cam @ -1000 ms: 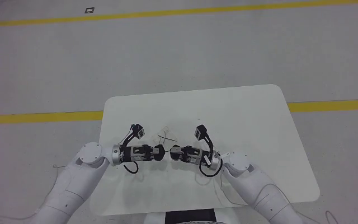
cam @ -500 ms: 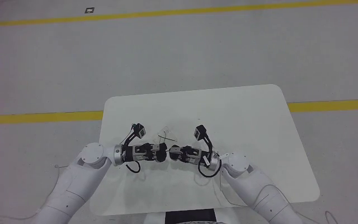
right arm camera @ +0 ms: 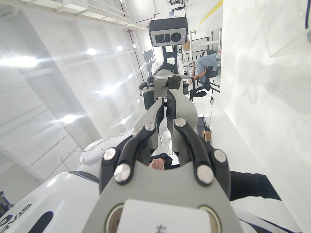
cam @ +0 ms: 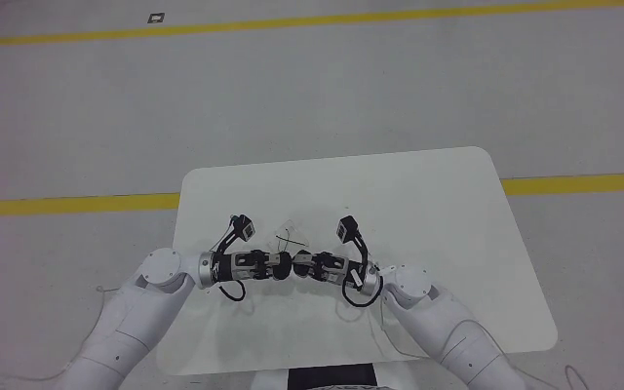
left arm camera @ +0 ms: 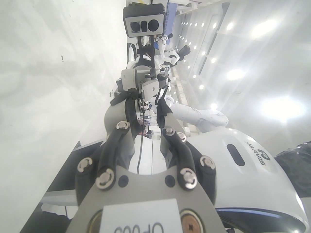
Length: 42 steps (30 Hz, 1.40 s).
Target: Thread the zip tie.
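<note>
Nearest, over the left half of the desk (cam: 419,195), about midway between its near edge and its far edge: left gripper (cam: 277,263) and right gripper (cam: 298,261), facing each other tip to tip, almost touching.

In the left wrist view, left gripper (left arm camera: 145,98) partly open, fingers (left arm camera: 130,112) apart with a plain gap between. Inside this gap, a thin black strand of the zip tie (left arm camera: 140,144), running lengthwise from the tips back toward the palm, not pressed by either finger as far as visible. Straight ahead of these tips, the right gripper, pointing back at them.

In the right wrist view, right gripper (right arm camera: 165,101) nearly closed, fingers (right arm camera: 170,110) drawn together with only a narrow slit between. Cannot tell what sits in this slit, if anything.

A little farther, just beyond the two tips in the top view, more of the zip tie (cam: 289,237): thin dark lines crossing each other, on the side of the far edge. Lying on the desk or raised above it, cannot tell.

Farthest, past the far edge, grey floor with two yellow lines (cam: 88,205), and a small dark square mark (cam: 156,17) close to the farther line.
</note>
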Available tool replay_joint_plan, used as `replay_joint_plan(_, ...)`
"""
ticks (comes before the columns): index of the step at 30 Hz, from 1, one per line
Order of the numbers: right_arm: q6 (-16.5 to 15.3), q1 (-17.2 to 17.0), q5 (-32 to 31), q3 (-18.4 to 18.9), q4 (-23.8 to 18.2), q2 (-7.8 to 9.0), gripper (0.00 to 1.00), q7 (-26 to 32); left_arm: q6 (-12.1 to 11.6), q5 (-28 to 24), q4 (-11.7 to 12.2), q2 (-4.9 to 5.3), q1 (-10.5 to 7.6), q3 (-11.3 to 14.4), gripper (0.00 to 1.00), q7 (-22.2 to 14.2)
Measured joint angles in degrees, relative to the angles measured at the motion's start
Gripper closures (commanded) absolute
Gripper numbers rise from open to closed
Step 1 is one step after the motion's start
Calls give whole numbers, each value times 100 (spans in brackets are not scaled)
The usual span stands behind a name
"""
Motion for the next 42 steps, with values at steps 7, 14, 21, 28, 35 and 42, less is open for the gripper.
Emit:
replay_joint_plan(7, 15, 21, 5, -1, 26, 0, 100, -18, 3, -26, 34, 3, -11, 16, 95, 8)
replay_joint_plan(14, 35, 11, 4, 10, 27, 7, 100, -13, 3, -36, 79, -1, -43, 62, 100, -3)
replay_joint_plan(21, 42, -21, 65, 54, 15, 19, 0, -20, -36, -60, 144, -7, -74, 96, 100, 9)
replay_joint_plan(28, -36, -116, -12, 281, -155, 74, 0, -228, -121, -93, 216, 24, -38, 8, 100, -46)
replay_joint_plan(35, -223, -207, -84, 372, -258, 79, 0, -593, -412, -59, 198, 53, 51, -96, 100, -4)
replay_joint_plan(42, -221, -206, -83, 372, -257, 79, 0, -591, -395, -30, 178, 50, 54, -69, 100, 5)
